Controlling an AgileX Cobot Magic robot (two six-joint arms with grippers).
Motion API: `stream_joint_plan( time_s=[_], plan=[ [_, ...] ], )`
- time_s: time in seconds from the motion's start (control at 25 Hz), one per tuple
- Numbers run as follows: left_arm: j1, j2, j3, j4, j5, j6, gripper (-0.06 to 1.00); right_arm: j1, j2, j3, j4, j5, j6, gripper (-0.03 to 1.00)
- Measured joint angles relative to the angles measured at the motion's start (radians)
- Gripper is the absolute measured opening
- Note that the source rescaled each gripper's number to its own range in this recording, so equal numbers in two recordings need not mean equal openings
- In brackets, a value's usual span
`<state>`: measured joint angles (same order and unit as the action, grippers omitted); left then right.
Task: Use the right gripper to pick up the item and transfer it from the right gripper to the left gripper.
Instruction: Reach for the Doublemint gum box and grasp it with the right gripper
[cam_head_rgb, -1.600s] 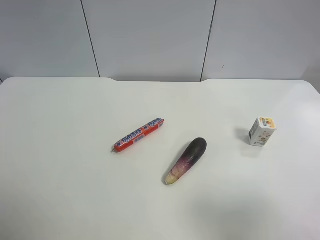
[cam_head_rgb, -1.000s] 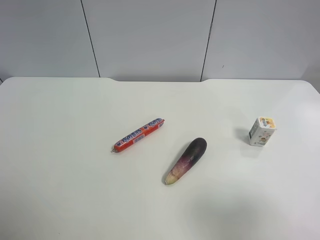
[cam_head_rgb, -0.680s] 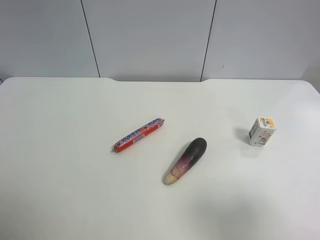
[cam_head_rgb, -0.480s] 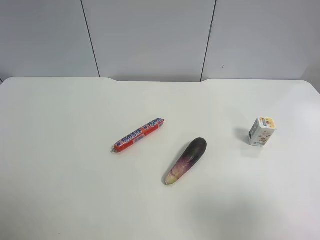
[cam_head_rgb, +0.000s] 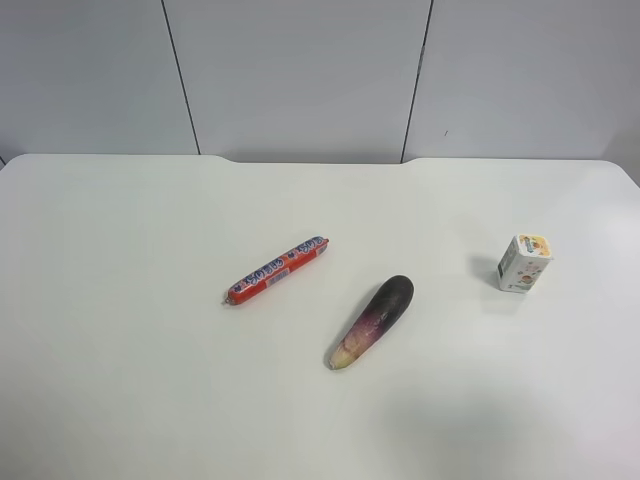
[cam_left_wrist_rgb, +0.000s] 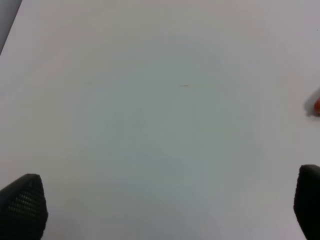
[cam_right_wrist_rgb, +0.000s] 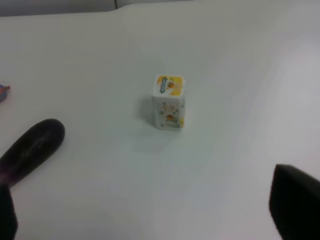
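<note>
Nothing has moved. The small white cardboard box with fruit pictures (cam_head_rgb: 524, 263) stands at the frame's right, straight ahead of the right tool (cam_right_wrist_rgb: 150, 212), spread wide and empty.

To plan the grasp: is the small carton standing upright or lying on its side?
Upright: the carton stands on its base, taller than wide, top up.

One white carton (cam_head_rgb: 524, 263); one red sausage stick (cam_head_rgb: 277, 270); one purple eggplant (cam_head_rgb: 372, 321); one white table (cam_head_rgb: 150, 380); two grippers, the right gripper (cam_right_wrist_rgb: 150, 220) and the left gripper (cam_left_wrist_rgb: 165, 212), two fingertips visible on each.
</note>
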<state>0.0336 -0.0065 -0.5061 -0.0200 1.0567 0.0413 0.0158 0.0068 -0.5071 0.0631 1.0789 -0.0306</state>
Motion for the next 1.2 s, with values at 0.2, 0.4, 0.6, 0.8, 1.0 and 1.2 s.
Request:
stream_joint_plan(
  time_s=[0.2,0.4,0.6,0.8,1.0,1.2],
  plan=[
    [0.000,0.000,0.000,0.000,0.000,0.000,1.00,0.000,0.181,-0.112,-0.002,0.011,0.009,1.00],
    [0.000,0.000,0.000,0.000,0.000,0.000,1.00,0.000,0.463,-0.293,-0.040,0.011,0.009,1.00],
    [0.000,0.000,0.000,0.000,0.000,0.000,1.00,0.000,0.751,-0.433,-0.051,0.029,0.037,1.00],
    [0.000,0.000,0.000,0.000,0.000,0.000,1.00,0.000,1.001,-0.522,-0.050,0.056,0.093,1.00],
    [0.000,0.000,0.000,0.000,0.000,0.000,1.00,0.000,1.216,-0.567,-0.050,0.072,0.106,1.00],
    [0.000,0.000,0.000,0.000,0.000,0.000,1.00,0.000,1.371,-0.581,-0.052,0.062,0.111,1.00]
  ],
)
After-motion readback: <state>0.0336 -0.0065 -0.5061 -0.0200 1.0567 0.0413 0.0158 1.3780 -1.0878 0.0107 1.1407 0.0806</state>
